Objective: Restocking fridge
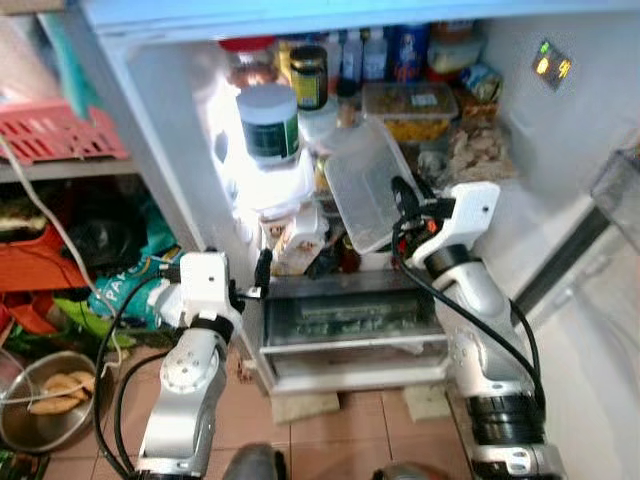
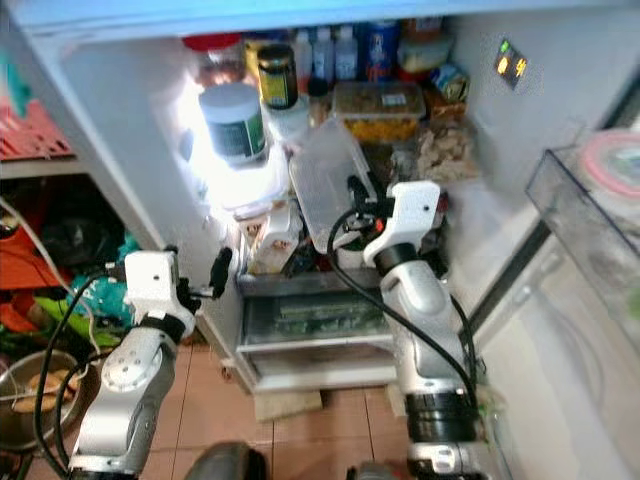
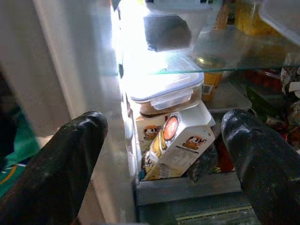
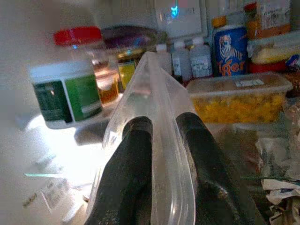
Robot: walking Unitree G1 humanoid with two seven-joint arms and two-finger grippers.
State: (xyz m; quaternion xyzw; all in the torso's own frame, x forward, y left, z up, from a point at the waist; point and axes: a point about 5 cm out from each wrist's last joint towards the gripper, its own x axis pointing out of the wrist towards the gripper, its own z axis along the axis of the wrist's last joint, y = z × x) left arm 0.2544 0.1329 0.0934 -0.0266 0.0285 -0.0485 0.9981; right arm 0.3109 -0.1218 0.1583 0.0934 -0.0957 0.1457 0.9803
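Clear plastic container (image 1: 365, 185), tilted at the glass shelf's (image 3: 225, 56) front edge, pinched by right gripper (image 4: 161, 140); left gripper (image 3: 164, 150) agape, idle. Level container before sliding onto shelf, clearing green-labelled white tub (image 1: 268, 122).

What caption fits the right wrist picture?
Right claw pinches a clear plastic container before the fridge shelf.

The clear plastic container (image 4: 159, 140) looks smooth and glossy, the fridge shelf (image 3: 243, 65) seemingly glass, the bowl (image 1: 40, 405) dull metal.
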